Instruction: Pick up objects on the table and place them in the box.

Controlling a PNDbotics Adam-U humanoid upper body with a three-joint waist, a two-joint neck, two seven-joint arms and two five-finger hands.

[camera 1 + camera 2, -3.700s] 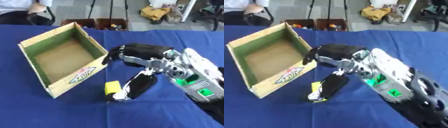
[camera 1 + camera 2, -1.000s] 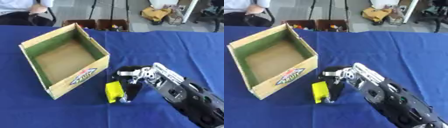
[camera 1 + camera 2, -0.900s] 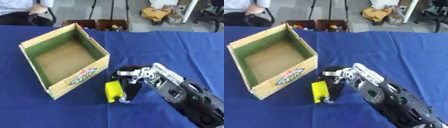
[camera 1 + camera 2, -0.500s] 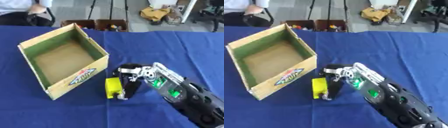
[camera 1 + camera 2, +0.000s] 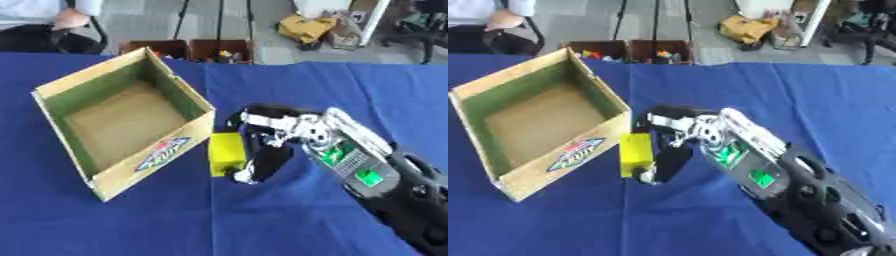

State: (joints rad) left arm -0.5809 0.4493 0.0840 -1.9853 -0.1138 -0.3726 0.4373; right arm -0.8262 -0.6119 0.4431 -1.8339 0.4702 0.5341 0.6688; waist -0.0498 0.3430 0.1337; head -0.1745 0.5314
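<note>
1. Just right of the cardboard box point(image 5: 122, 120), above the blue tablecloth point(image 5: 262, 215), a yellow block point(image 5: 226, 153) was held in the right hand, touching or nearly touching the box's near-right wall.
2. The right hand point(image 5: 265, 150) was at the block's right side, fingers curled down against it; the pinch was closed. The left hand was out of view.
3. The box looked empty inside.
4. To finish well, the block needed lifting above the wall's rim, then carrying left over the brown floor before release.
</note>
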